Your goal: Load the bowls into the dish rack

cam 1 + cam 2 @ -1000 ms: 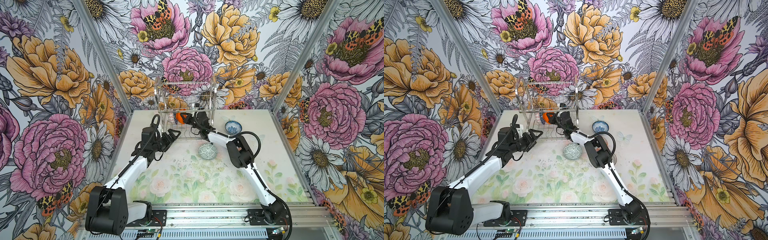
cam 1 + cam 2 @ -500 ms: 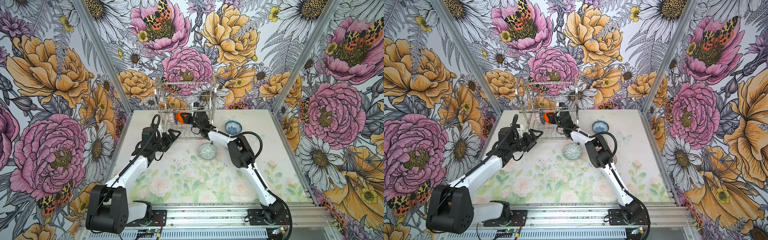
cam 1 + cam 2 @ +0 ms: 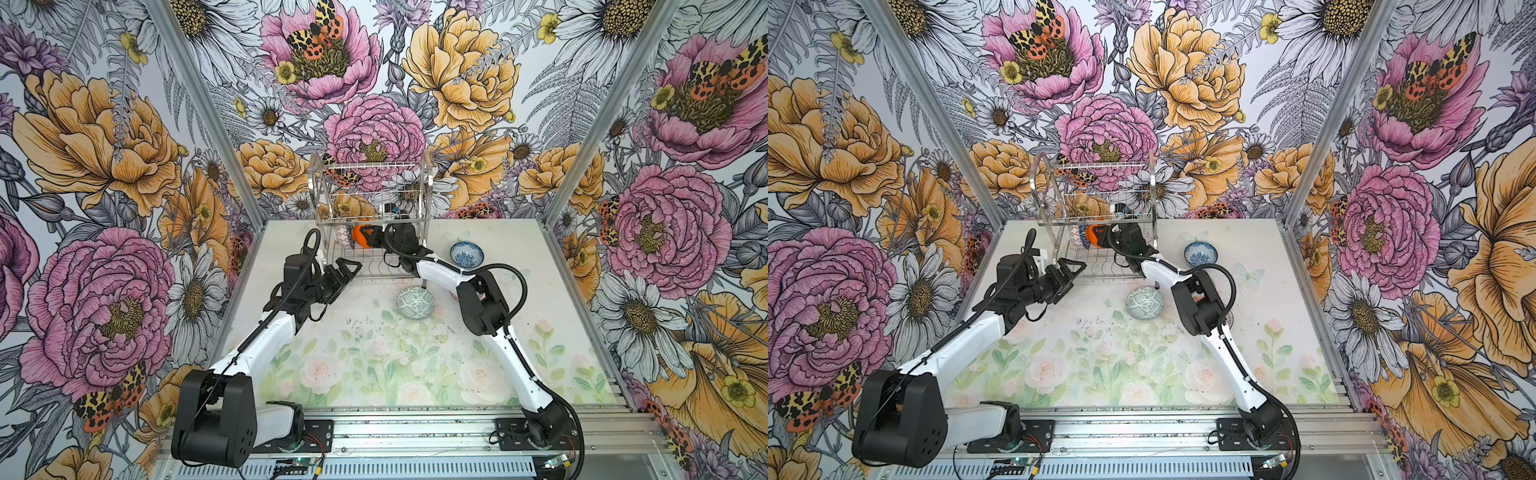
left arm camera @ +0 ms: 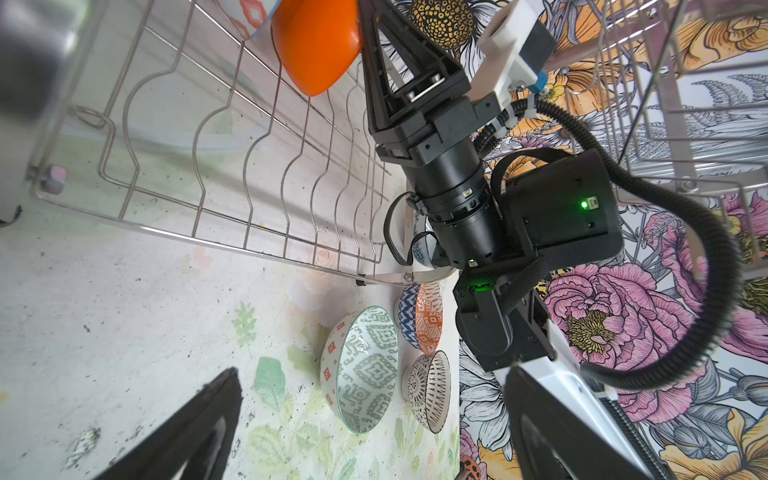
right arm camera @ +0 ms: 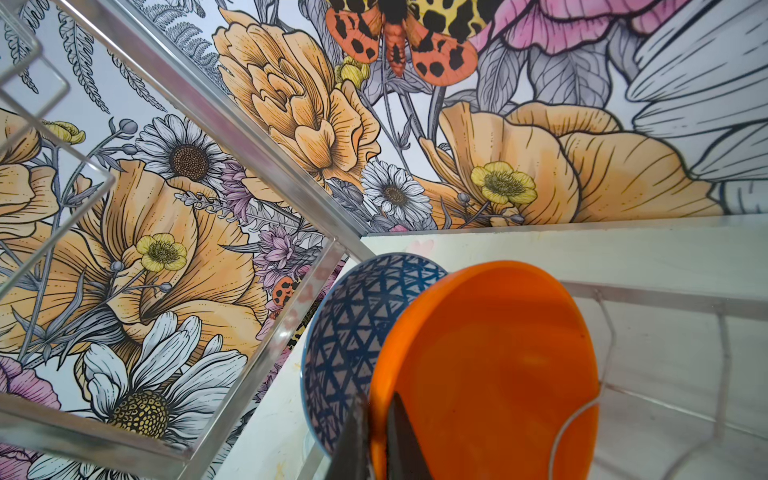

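Note:
The silver dish rack (image 3: 426,187) stands at the back of the table. On its lower tier the plain orange bowl (image 3: 360,237) stands on edge next to a navy-white triangle-patterned bowl (image 5: 345,332). My right gripper (image 5: 376,411) reaches in under the upper shelf and is shut on the orange bowl's (image 5: 490,365) rim. My left gripper (image 3: 345,268) hangs open and empty at the rack's front left corner. The grey-green bowl (image 3: 415,303) and the blue-white floral bowl (image 3: 466,254) sit on the mat. The left wrist view also shows an orange-red patterned bowl (image 4: 428,318) and a black-lattice bowl (image 4: 430,390).
The right arm's elbow (image 3: 484,305) hangs just right of the grey-green bowl and hides the two bowls behind it in both top views. Flowered walls close in the table on three sides. A metal rail (image 3: 415,432) runs along the front edge.

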